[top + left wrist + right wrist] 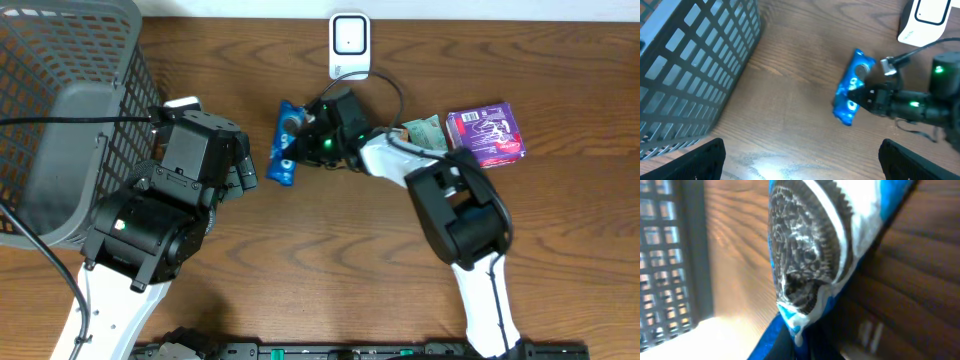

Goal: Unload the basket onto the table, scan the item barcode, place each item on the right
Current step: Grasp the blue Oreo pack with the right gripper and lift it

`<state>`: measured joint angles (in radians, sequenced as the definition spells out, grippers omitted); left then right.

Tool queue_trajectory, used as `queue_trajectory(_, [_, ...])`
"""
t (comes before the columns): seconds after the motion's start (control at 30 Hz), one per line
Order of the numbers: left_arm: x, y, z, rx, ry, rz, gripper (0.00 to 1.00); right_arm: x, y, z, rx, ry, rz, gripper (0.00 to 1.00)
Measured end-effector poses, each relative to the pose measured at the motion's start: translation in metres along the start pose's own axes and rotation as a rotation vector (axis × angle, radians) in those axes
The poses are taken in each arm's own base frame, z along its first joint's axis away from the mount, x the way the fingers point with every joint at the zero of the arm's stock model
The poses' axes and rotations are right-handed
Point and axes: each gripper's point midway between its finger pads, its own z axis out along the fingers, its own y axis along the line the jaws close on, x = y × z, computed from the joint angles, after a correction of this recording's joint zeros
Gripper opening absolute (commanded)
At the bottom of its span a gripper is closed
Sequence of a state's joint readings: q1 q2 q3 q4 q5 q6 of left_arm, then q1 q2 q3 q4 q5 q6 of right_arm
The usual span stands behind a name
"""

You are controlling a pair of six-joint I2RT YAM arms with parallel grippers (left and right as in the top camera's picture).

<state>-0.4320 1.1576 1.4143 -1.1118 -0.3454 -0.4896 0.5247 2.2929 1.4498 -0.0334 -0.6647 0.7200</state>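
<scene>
Overhead view: one blue cookie packet (pixel 284 146) sits at the table (pixel 320 285) surface, below and left of the white scanner (pixel 350 45). Whether it rests on the wood or is raised off it cannot be told. The right gripper (pixel 304 140) is closed on the packet's right edge, jaws pinched onto the wrapper. The left gripper (pixel 243 166) stands near the packet's left side, apart from it, jaws spread wide and holding nothing.

Containers: one grey mesh basket (pixel 60 120) at the table's left end, beside the left arm. Only its grey floor and grid walls show inside.

Count: one scanner, one basket, three packs. These are the blue one, a green pack (pixel 422 130) and a purple pack (pixel 485 134). The last two lie close together, right of the right gripper.

Left wrist view shows the pinch at the packet's mid-length and the two open fingers at the picture's bottom corners. The green and purple packs are outside its frame. Right wrist view shows the printed cookie on the wrapper, very close, with basket mesh at left.
</scene>
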Motion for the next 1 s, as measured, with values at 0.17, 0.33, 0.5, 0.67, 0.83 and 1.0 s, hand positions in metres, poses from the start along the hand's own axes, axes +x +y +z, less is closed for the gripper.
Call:
queue_trajectory(0.17, [0.000, 0.000, 0.000, 0.000, 0.000, 0.000, 0.98, -0.008, -0.016, -0.056, 0.254, -0.065, -0.057, 0.01])
queue_trajectory(0.33, [0.000, 0.000, 0.000, 0.000, 0.000, 0.000, 0.98, -0.028, -0.003, -0.132, 0.540, -0.234, -0.209, 0.01])
queue_trajectory(0.5, [0.000, 0.000, 0.000, 0.000, 0.000, 0.000, 0.98, -0.029, 0.009, -0.169, 0.747, -0.310, -0.352, 0.01])
queue_trajectory(0.67, [0.000, 0.000, 0.000, 0.000, 0.000, 0.000, 0.98, -0.015, -0.004, -0.173, 0.900, -0.267, -0.416, 0.01])
queue_trajectory(0.83, [0.000, 0.000, 0.000, 0.000, 0.000, 0.000, 0.98, -0.005, -0.018, -0.186, 1.018, -0.224, -0.435, 0.01])
queue_trajectory(1.0, [0.000, 0.000, 0.000, 0.000, 0.000, 0.000, 0.98, 0.003, -0.027, -0.193, 1.073, -0.184, -0.440, 0.01])
